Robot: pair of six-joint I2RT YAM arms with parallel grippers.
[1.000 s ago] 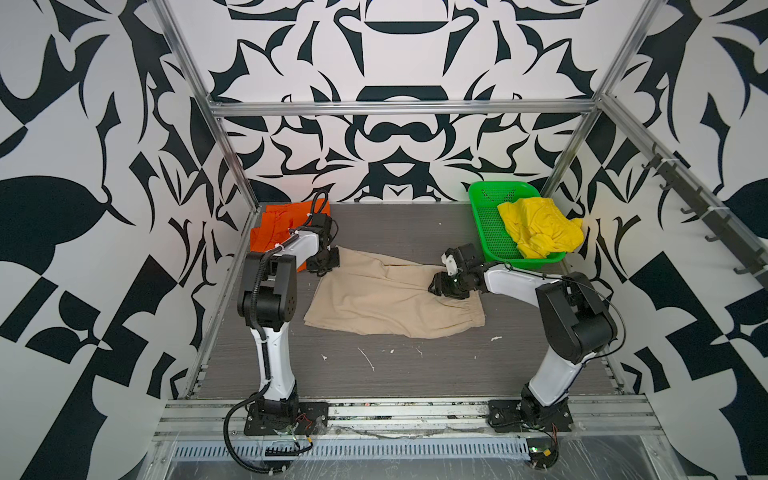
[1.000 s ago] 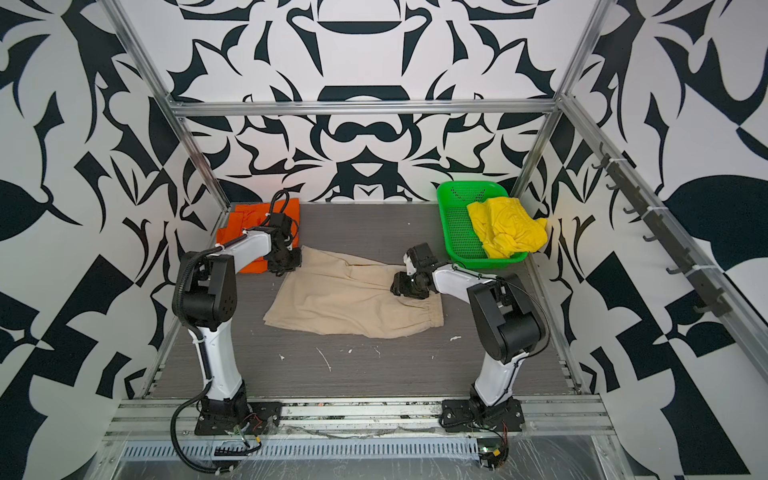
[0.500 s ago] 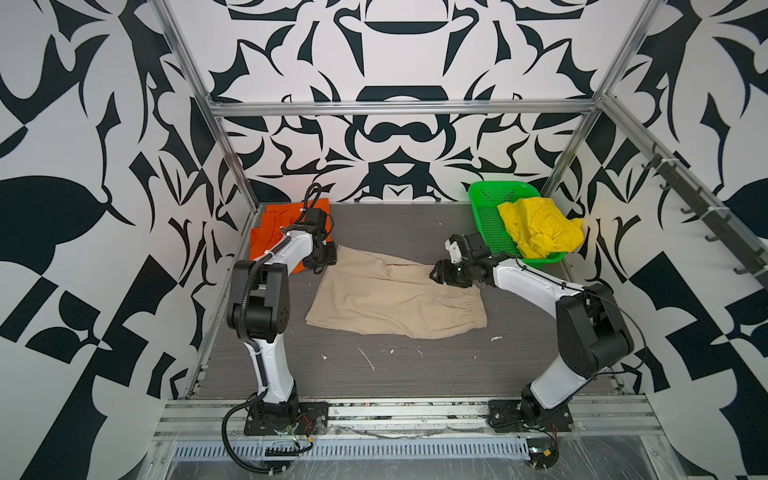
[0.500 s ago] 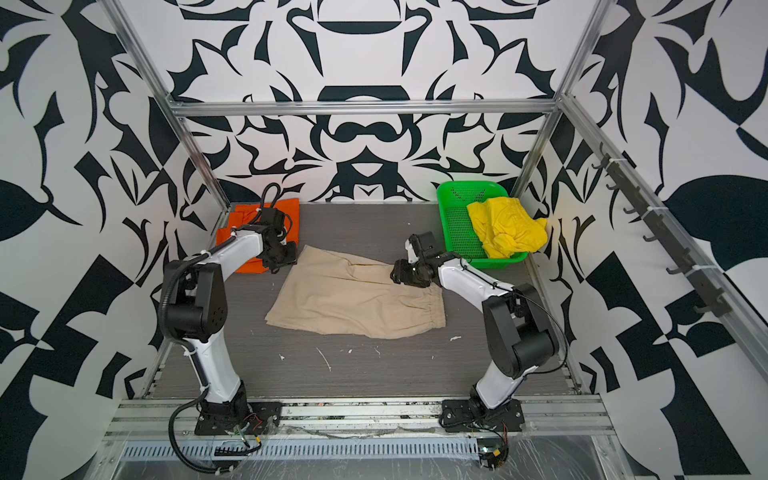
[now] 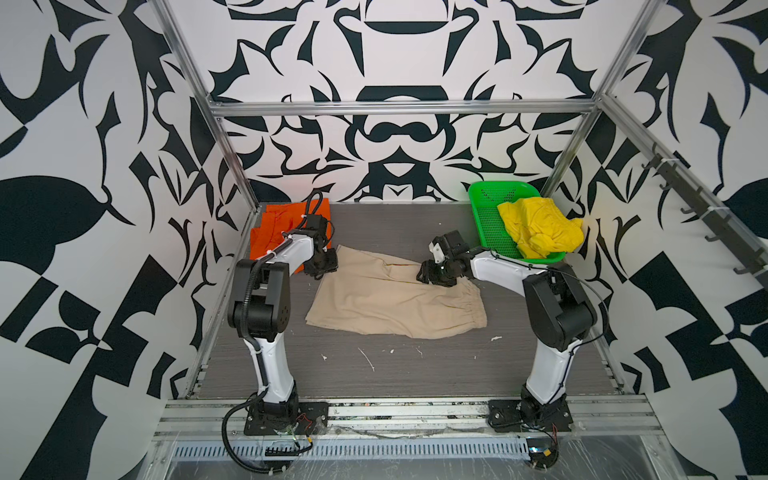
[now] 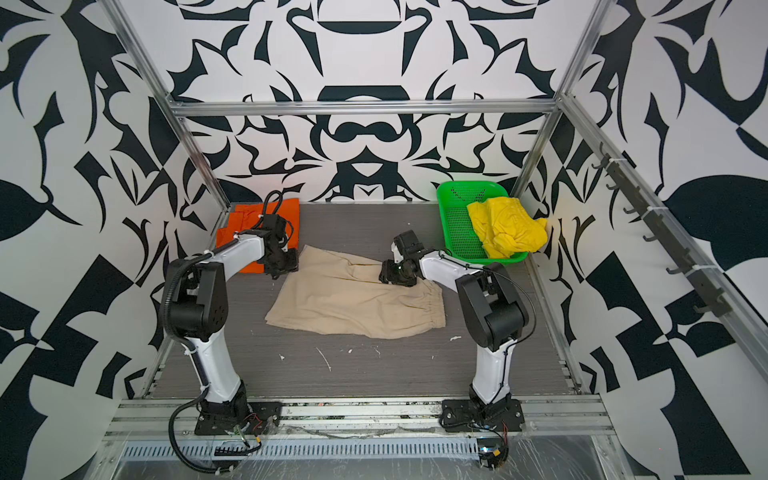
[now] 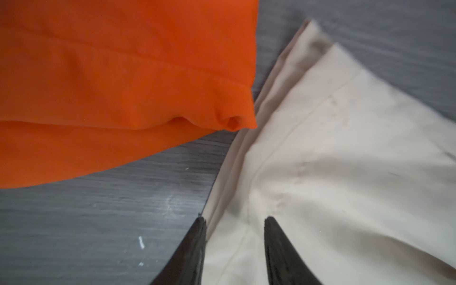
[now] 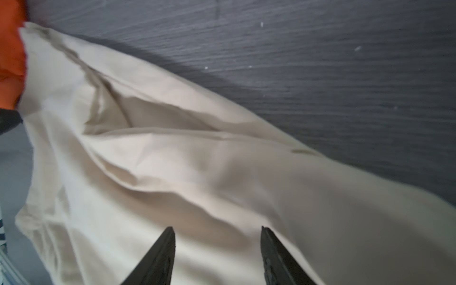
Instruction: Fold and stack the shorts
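Now all jaws stand parted, gripping nothing, left arm [image 5: 297, 249] at a hem corner, right arm [image 5: 494, 266] near the waist of beige shorts [image 5: 386, 299] spread on the bench [image 5: 415, 374]; orange shorts [image 5: 272, 232] lie far-left, yellow shorts [image 5: 536, 226] in the green basket [image 5: 488, 220].

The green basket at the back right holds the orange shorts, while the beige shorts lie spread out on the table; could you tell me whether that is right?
Not quite: the green basket holds the yellow shorts, as both top views show; the orange shorts lie on the table at the back left. The beige shorts are indeed spread out on the table.
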